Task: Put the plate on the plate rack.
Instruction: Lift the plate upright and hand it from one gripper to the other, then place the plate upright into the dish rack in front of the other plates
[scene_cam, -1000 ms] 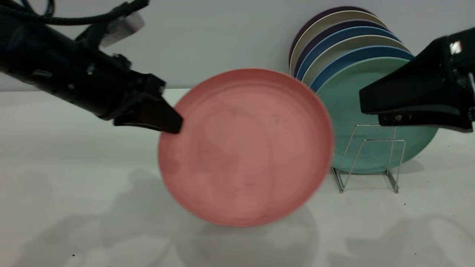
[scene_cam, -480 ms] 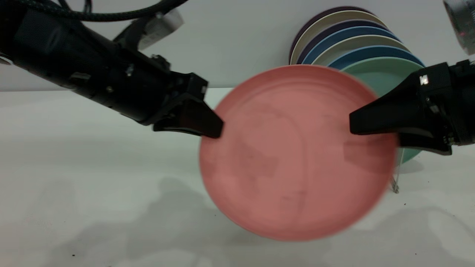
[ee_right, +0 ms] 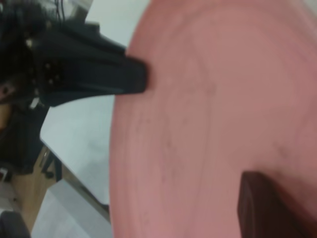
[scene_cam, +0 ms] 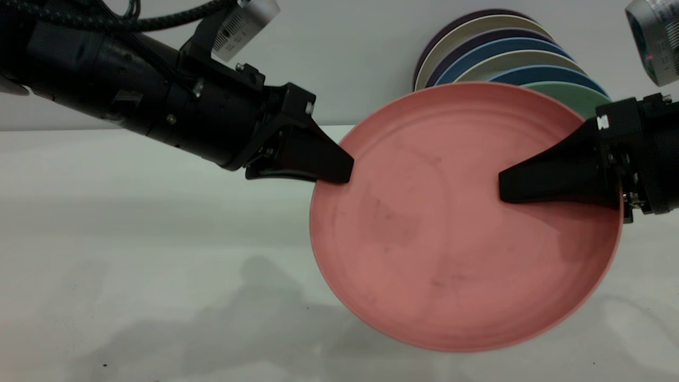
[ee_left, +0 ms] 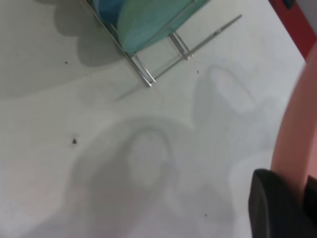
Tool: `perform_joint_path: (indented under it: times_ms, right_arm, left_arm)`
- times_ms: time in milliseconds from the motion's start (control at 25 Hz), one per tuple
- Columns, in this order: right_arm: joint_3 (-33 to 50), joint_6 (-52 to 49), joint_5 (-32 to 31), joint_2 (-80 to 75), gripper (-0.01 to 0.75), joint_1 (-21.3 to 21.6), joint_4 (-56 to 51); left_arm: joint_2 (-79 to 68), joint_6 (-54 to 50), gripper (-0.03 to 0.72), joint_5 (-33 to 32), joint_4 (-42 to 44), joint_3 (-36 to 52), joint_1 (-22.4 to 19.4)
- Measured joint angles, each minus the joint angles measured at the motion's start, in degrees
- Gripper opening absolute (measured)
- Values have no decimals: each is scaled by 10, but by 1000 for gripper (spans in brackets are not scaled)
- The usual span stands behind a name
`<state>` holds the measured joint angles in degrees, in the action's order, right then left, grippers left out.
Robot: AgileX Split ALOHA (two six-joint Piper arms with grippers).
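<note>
Plate [scene_cam: 456,233]: is being held upright above the tabletop, in front of the stacked plates [scene_cam: 493,53].
Left gripper [scene_cam: 339,172]: is being kept clamped on the plate's rim.
Right gripper [scene_cam: 504,185]: is being closed on the opposite rim.
Plate rack [ee_left: 148,74]: is being left unfilled by this plate; slotting remains outstanding.

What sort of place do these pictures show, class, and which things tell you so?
Probably a robot test bench, not a kitchen: a bare white table against a blank wall, a round salmon-pink plate held between two black grippers, left and right, with coloured plates racked behind.

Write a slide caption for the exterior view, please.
Two end effectors, left and right, hold the round salmon-pink matte plate upright.
</note>
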<state>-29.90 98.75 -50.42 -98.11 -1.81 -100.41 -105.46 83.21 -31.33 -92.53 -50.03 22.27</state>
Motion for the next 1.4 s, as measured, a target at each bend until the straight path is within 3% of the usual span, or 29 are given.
perform_joint_path:
  times_ms: [120,200,400,520,720,1040,1240,1400]
  right_arm:
    - [0,5,21,0,118,0,-2]
    - [-1,18,78,0,118,7,10]
    - [0,35,143,32,118,57,37]
    - [-9,53,151,65,118,86,72]
    - [-57,59,151,126,118,97,200]
    - [-164,104,143,156,118,97,418]
    - [-196,214,139,155,118,97,440]
    - [-215,228,134,144,118,95,416]
  left_arm:
    - [0,-15,113,-16,-2,0,-14]
    - [1,-31,188,-37,-1,0,-42]
    - [1,-71,417,-78,41,0,-123]
    - [1,-91,484,-81,77,-1,-164]
    - [1,-97,499,-83,123,-1,-196]
    - [1,-97,499,-79,140,-1,-199]
    - [1,-95,499,-75,141,-1,-199]
    - [1,-95,499,-64,142,-1,-199]
